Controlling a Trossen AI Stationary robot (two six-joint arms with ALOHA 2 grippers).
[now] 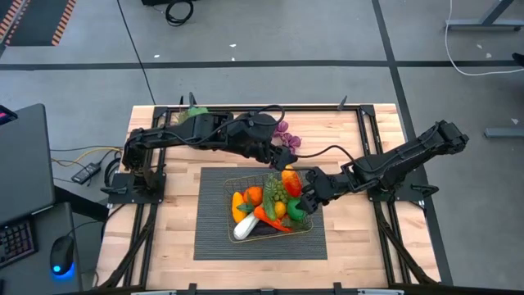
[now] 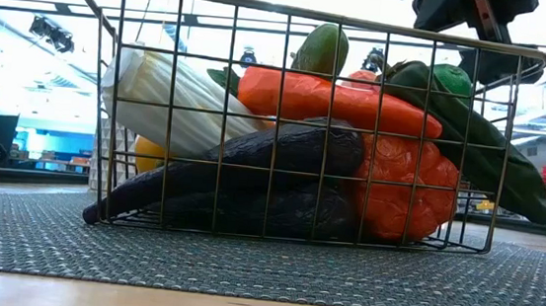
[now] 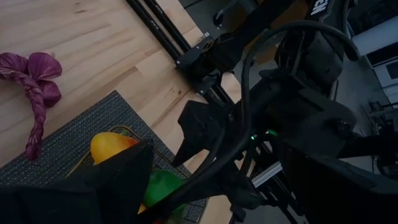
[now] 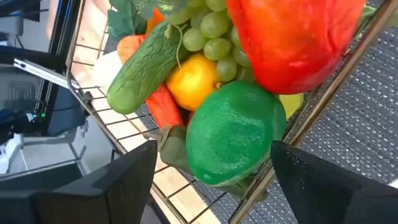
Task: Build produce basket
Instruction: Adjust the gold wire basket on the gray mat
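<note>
The brass wire basket [image 1: 246, 182] stands on the dark ribbed mat [image 1: 213, 238], filled with produce: the leek [image 2: 174, 100], the carrot [image 2: 327, 98], the eggplant [image 2: 252, 161], the cucumber [image 4: 146, 71], green grapes [image 4: 211, 31], an orange [image 4: 193, 81] and a red pepper [image 4: 292, 37]. My right gripper [image 1: 304, 201] is open over the basket's right end. Its fingers stand on either side of a green pepper [image 4: 233, 134] that lies on the pile by the rim. My left gripper [image 1: 282, 161] hovers open over the basket's far edge. A purple bunch [image 3: 34, 81] lies on the table behind the mat.
The purple bunch [image 1: 286, 135] is just beyond the mat's far edge, under the left arm. A green leafy piece of produce lies at the far left of the table. The two arms are close together over the basket. Black rails edge the table.
</note>
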